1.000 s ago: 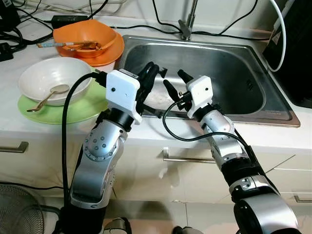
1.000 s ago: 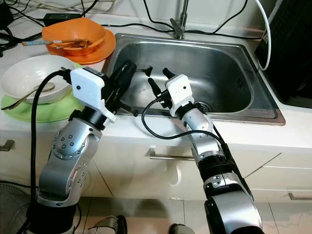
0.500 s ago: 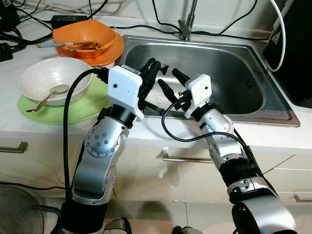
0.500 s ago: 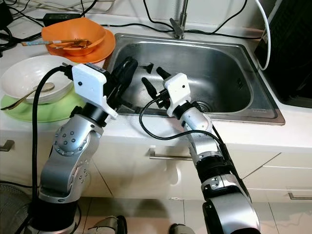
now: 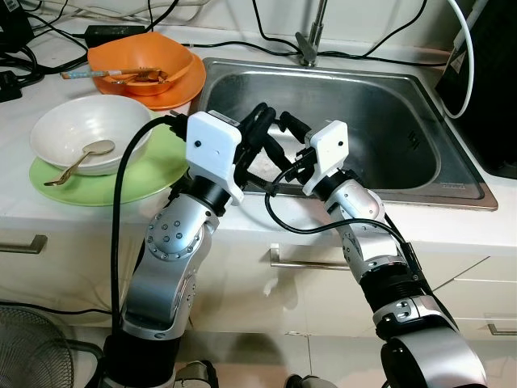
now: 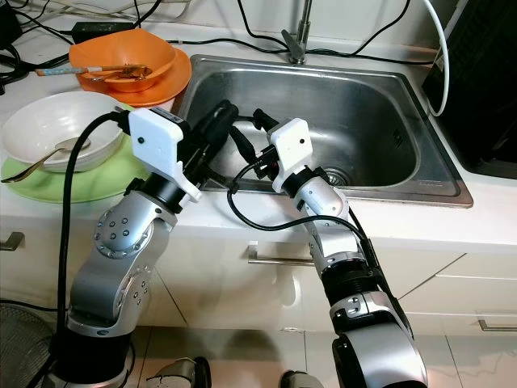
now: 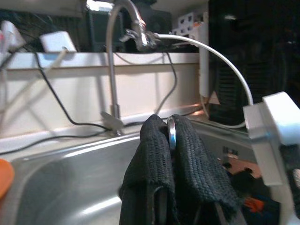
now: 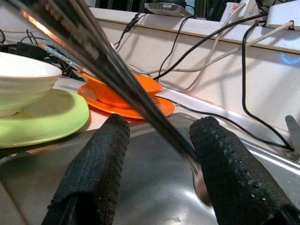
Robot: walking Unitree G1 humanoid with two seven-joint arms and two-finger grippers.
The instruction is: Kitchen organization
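My left gripper (image 7: 171, 140) is clamped on a thin, stiff, slippery metal utensil (image 8: 117, 70) over the sink (image 5: 388, 113), its shaft running between my right gripper's (image 8: 157, 154) spread fingers, where I'd pinch it mid-handle.

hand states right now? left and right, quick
Left hand: shut on a thin metal utensil, over the sink.
Right hand: open, fingers either side of that utensil, not gripping.
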